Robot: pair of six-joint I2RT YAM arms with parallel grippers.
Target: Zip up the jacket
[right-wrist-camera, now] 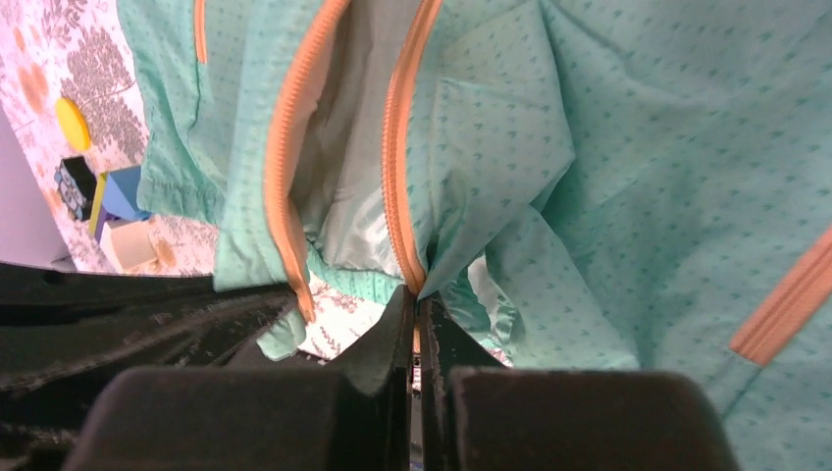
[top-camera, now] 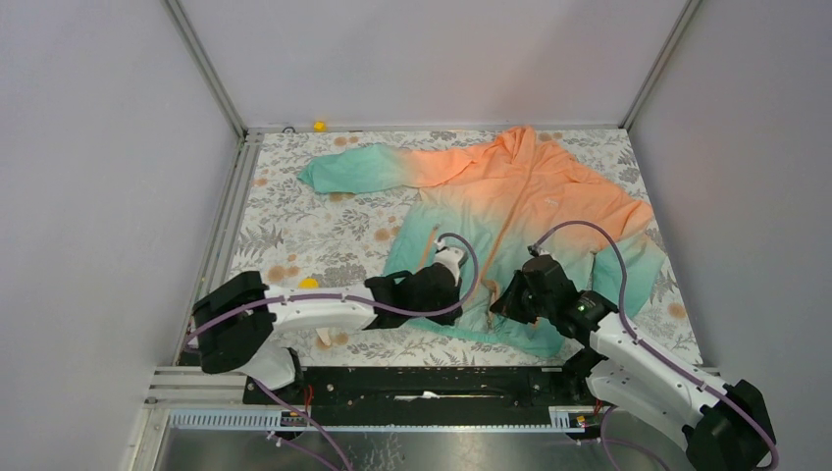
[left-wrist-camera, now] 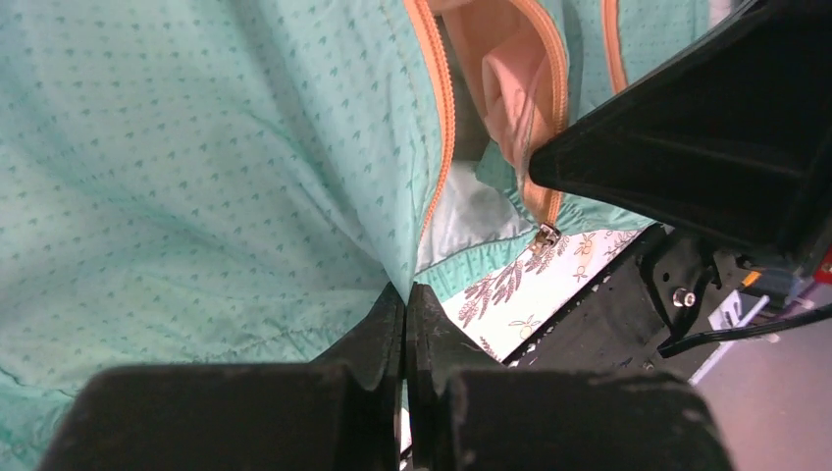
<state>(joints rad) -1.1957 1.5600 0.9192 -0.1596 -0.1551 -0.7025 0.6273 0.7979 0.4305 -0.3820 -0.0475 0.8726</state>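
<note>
Black fingers (left-wrist-camera: 373, 334) fill the bottom of each wrist view. The left hand (left-wrist-camera: 405, 294) has its fingers pressed together on a fold of teal hem. The right hand (right-wrist-camera: 413, 299) is likewise clamped on cloth, pinching the foot of one orange zipper half. From above, the floral desk (top-camera: 294, 245) carries the jacket (top-camera: 510, 196) spread over its centre and 3 o'clock side. The hood points to 12 o'clock, the teal hem to 6 o'clock, and one sleeve reaches out toward 10 o'clock. Both hands meet at the hem, just beside each other, but that view hides how their fingers grip. The front zipper (left-wrist-camera: 437, 118) stands open at the bottom in both wrist views, its two orange halves apart with pale lining between them. Only the left wrist view shows the small silver slider (left-wrist-camera: 546, 235), sitting at the lower end of the half toward 3 o'clock, just under the dark body of the right hand. Only the right wrist view shows a slanted pocket zip (right-wrist-camera: 785, 304) at 4 o'clock and a yellow disc (right-wrist-camera: 71, 123) on the desk at 10 o'clock.
</note>
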